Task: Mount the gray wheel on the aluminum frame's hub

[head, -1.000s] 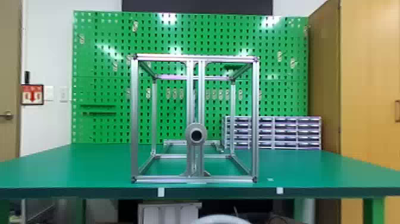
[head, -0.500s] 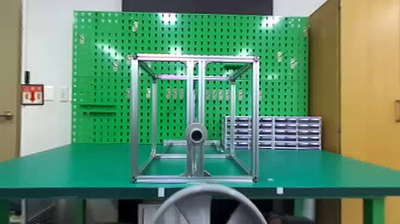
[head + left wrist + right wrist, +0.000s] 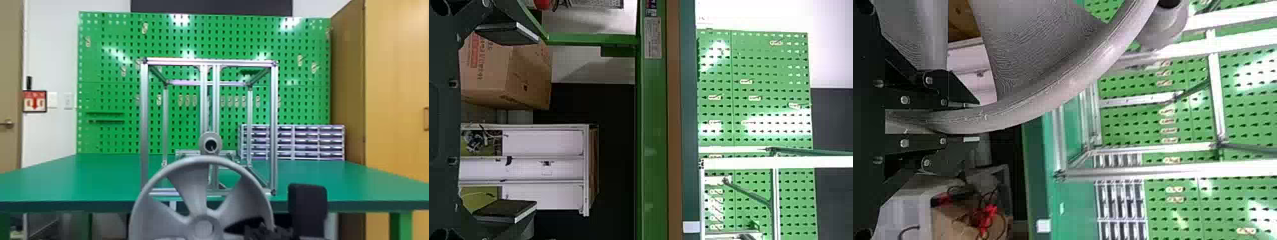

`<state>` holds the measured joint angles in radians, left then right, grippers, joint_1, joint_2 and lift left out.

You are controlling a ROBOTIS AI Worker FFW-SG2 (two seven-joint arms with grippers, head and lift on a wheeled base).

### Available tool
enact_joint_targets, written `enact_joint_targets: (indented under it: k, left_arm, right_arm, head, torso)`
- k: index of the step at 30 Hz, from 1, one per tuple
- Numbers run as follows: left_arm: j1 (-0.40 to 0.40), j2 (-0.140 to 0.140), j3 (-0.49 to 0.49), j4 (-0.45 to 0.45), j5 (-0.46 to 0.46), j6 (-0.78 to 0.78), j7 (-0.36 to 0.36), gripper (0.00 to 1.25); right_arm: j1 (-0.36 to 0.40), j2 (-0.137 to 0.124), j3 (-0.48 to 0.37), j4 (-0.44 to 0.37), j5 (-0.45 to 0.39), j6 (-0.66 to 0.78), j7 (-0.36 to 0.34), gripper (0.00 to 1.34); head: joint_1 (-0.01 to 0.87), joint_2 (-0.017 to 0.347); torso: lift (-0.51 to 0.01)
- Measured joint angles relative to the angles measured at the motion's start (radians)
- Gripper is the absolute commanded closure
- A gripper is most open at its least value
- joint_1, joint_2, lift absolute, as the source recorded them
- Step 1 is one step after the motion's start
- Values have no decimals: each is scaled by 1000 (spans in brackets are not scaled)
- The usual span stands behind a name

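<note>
From where I'm standing, the robot's right gripper [image 3: 289,217] has the gray wheel [image 3: 204,223] by its rim, its two black fingers [image 3: 948,97] closed on either side of it. The wheel stands upright, mostly to the left of that hand, with its spokes and center facing back toward the robot. Ahead of the right gripper and over to its left is the aluminum frame [image 3: 144,127], standing on the green table [image 3: 63,178]. The frame's hub [image 3: 210,137] shows just above the top of the wheel's rim, and the wheel is not on it.

The left gripper [image 3: 506,122] is empty, fingers spread wide apart. A cardboard box [image 3: 509,72] and a white shelf unit [image 3: 544,170] lie beyond it, lower than the tabletop. Well ahead of the right hand sits a bank of small drawers [image 3: 319,140], and the green pegboard [image 3: 111,79] rises behind the frame.
</note>
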<state>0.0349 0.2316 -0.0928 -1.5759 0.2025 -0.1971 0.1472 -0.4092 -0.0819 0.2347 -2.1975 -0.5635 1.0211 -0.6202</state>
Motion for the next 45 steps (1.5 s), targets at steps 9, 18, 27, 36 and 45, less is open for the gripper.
enact_joint_targets:
  k: [9, 18, 27, 36, 45]
  left_arm:
    - [17, 1, 9, -17, -12, 22, -1, 121]
    - [28, 7, 11, -27, -18, 44, -6, 121]
    - [31, 11, 8, -28, -18, 53, -6, 121]
    - [35, 16, 3, -31, -18, 62, -8, 122]
    - [48, 26, 8, -44, -18, 78, -7, 122]
  right_arm:
    - [-122, -54, 90, -1, -143, 5, -181, 1173]
    - [-244, -134, 188, -1, -280, -28, -311, 1173]
    - [-318, -185, 213, 6, -340, -75, -362, 1173]
    - [-387, -194, 200, 75, -440, -107, -471, 1174]
    - [-461, -244, 267, 125, -489, -157, -512, 1174]
  head:
    - [-5, 6]
    - [-5, 6]
    - [-5, 6]
    - [-5, 6]
    - [-5, 6]
  torso:
    - [-499]
    - [-499]
    - [-499]
    - [-499]
    - [-499]
